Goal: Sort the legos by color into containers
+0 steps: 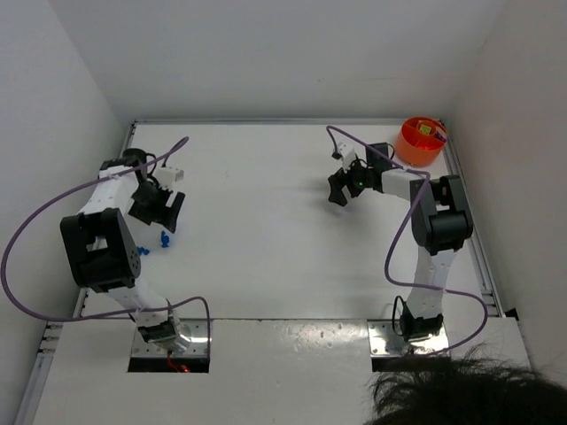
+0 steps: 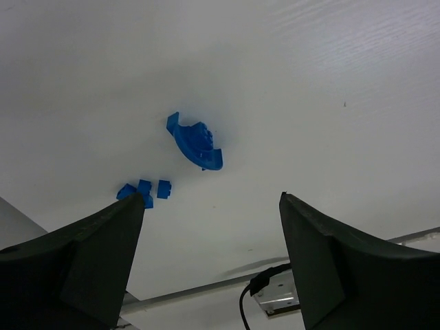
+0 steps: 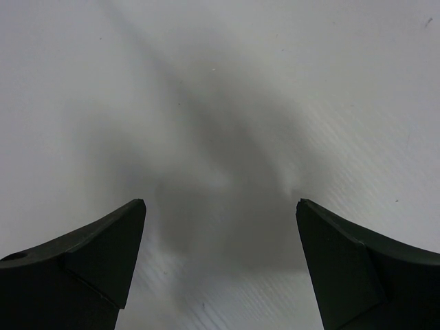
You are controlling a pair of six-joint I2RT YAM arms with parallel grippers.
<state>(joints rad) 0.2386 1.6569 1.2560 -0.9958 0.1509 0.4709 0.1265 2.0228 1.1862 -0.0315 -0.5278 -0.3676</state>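
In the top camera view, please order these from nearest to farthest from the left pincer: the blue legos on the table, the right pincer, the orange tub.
1. The blue legos, just beside the left pincer, on its near side.
2. The right pincer, open, across the table to the right.
3. The orange tub, in the far right corner.

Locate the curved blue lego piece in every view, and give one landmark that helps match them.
Top external: curved blue lego piece, left side, just below the left end effector.
Left wrist: centre, slightly left, beyond the open fingers.
Right wrist: not in view.
Shared landmark: small blue bricks beside it, also seen from above.
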